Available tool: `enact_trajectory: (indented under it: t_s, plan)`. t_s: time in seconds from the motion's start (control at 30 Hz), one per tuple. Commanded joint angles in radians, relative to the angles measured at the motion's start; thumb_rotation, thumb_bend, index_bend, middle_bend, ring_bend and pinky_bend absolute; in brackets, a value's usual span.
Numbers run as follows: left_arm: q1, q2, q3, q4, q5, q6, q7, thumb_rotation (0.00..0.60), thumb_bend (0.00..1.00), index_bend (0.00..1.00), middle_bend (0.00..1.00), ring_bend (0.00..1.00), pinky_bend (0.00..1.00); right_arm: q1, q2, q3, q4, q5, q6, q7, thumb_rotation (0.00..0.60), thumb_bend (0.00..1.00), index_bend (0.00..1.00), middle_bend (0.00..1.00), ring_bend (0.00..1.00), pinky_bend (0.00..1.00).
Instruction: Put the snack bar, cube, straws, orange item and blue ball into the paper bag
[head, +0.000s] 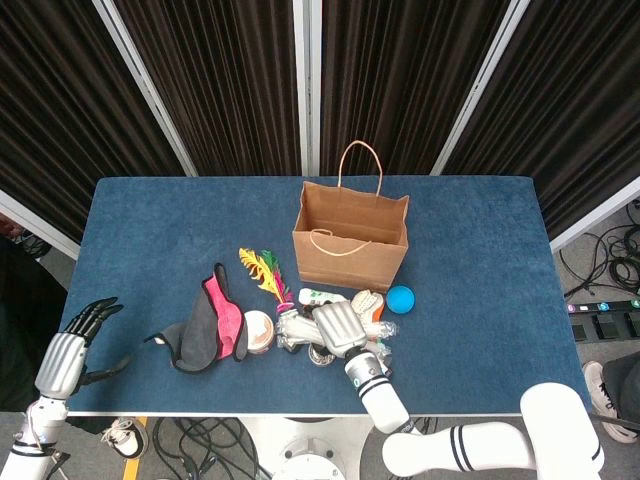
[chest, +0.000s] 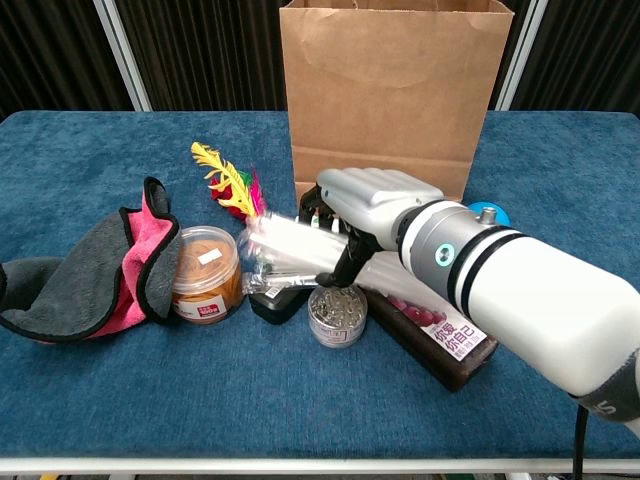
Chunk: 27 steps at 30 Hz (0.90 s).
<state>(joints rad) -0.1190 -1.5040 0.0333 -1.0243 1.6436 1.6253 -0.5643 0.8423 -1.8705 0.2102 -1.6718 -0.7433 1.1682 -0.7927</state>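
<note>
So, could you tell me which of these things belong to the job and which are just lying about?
Job: paper bag, straws held by the right hand, snack bar, blue ball; cube and orange item hidden or unclear.
Lying about: cloth, feather toy, tub, round tin.

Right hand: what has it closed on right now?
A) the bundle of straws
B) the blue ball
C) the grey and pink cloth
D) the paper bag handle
A: in the chest view the right hand has its fingers wrapped over the bundle of straws, whose left end is tilted up off the table.
</note>
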Motion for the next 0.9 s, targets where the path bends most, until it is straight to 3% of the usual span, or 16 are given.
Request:
enact_trajectory:
  t_s: [0.03, 0.23, 0.4, 0.53, 0.7, 0.9]
  plan:
    - [0.000, 0.000, 0.000, -0.001, 0.000, -0.001, -0.001, 0.600, 0.24, 0.24, 0.23, 0.15, 0.24, -0.008, 0.022, 0.000, -0.026, -0.050, 0.022, 0.019, 0.600, 0.25, 0.48, 0.51, 0.43, 0.57]
    - [-0.004, 0.000, 0.001, -0.007, 0.003, -0.006, 0.000, 0.600, 0.24, 0.24, 0.23, 0.15, 0.24, -0.011, 0.101, 0.028, -0.161, -0.126, 0.067, 0.011, 0.600, 0.26, 0.49, 0.52, 0.44, 0.58]
    - [-0.009, 0.000, 0.002, -0.017, 0.007, -0.010, 0.009, 0.600, 0.24, 0.24, 0.23, 0.15, 0.24, 0.012, 0.186, 0.102, -0.345, -0.193, 0.111, -0.032, 0.600, 0.26, 0.49, 0.52, 0.44, 0.58]
    - [-0.014, 0.000, 0.002, -0.025, 0.010, -0.013, 0.016, 0.600, 0.24, 0.24, 0.23, 0.15, 0.24, 0.035, 0.224, 0.178, -0.433, -0.250, 0.144, -0.044, 0.600, 0.27, 0.49, 0.52, 0.44, 0.58]
    - [-0.016, 0.006, 0.003, -0.038, 0.015, -0.011, 0.025, 0.600, 0.24, 0.24, 0.23, 0.15, 0.24, 0.057, 0.253, 0.284, -0.428, -0.336, 0.167, 0.045, 0.600, 0.26, 0.49, 0.52, 0.44, 0.58]
    - [-0.016, 0.018, -0.002, -0.053, 0.010, -0.009, 0.028, 0.600, 0.24, 0.24, 0.23, 0.15, 0.24, 0.056, 0.290, 0.395, -0.335, -0.403, 0.164, 0.281, 0.600, 0.25, 0.49, 0.52, 0.44, 0.59]
